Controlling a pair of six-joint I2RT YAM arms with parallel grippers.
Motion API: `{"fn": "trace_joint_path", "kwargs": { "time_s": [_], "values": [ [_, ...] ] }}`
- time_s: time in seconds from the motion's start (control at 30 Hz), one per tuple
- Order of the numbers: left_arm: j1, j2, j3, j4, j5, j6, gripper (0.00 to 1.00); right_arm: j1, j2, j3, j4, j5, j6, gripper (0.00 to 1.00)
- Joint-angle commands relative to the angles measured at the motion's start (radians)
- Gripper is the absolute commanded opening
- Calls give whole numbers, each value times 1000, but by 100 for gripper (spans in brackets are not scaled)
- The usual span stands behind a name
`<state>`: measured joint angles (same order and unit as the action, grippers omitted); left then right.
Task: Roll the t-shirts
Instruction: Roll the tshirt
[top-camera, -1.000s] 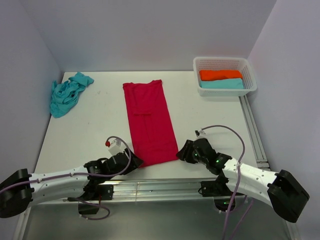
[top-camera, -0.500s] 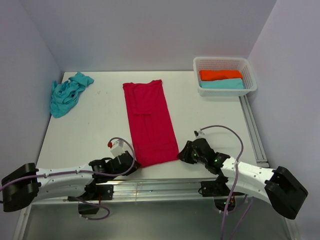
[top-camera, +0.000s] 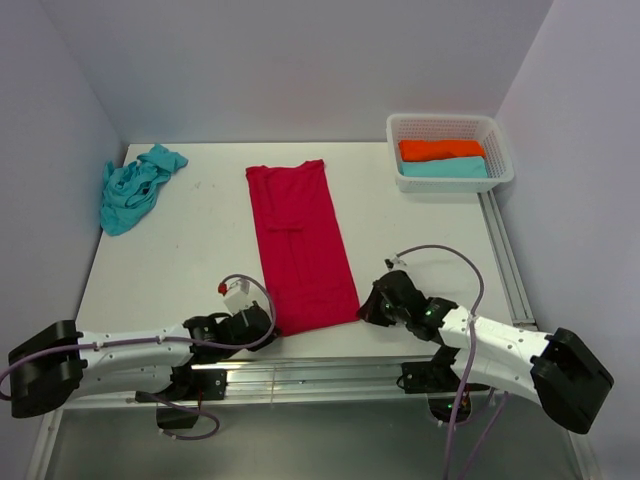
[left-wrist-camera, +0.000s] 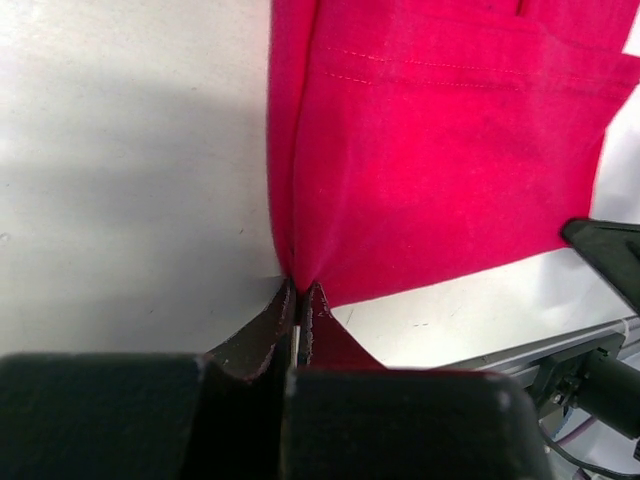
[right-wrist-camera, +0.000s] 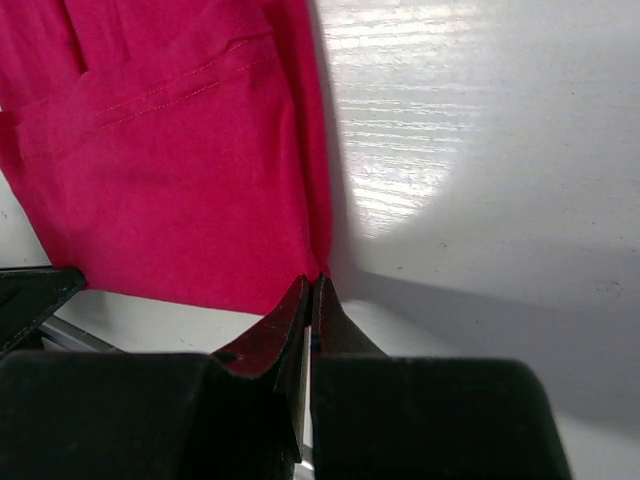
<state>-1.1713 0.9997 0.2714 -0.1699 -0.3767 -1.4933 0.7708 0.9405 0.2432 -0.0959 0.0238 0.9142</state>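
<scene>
The crimson-red fabric t-shirt (top-camera: 300, 245) lay flat on the white table (top-camera: 180, 260), folded into a long narrow strip running away from me, its near hem just short of the table's front edge. My left gripper (left-wrist-camera: 298, 295) was pinched tight on the strip's near left corner and my right gripper (right-wrist-camera: 312, 288) on the near right corner. In both wrist views the jaws met with only a thin wedge of cloth between them.

I judged the cloth light, limp and thin. It would hold no shape of its own, and its layers could slide over each other or slip from a shallow pinch. The corners seemed the right hold — turning both over evenly should start a straight roll toward the far end, while an uneven pull would skew it.

Well apart, a crumpled turquoise t-shirt (top-camera: 135, 185) sat at the far left. At the far right, a white perforated plastic basket (top-camera: 440, 119) held a folded orange t-shirt (top-camera: 440, 149) beside a folded turquoise t-shirt (top-camera: 443, 168).
</scene>
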Motion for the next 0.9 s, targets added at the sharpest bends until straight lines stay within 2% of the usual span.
{"fn": "trace_joint_path", "kwargs": {
  "time_s": [0.0, 0.2, 0.37, 0.53, 0.87],
  "values": [
    [-11, 25, 12, -218, -1, -24, 0, 10, 30, 105, -157, 33, -31, 0],
    [-11, 56, 100, -341, 67, -64, 0, 9, 64, 203, -275, -19, -60, 0],
    [2, -32, 178, -456, 84, -87, 0, -4, 66, 286, -361, -59, -93, 0],
    [91, -84, 230, -493, 142, -22, 1, -54, 109, 347, -415, -145, -143, 0],
    [318, 65, 456, -553, 243, 185, 0, -151, 230, 504, -502, -229, -239, 0]
  ]
}}
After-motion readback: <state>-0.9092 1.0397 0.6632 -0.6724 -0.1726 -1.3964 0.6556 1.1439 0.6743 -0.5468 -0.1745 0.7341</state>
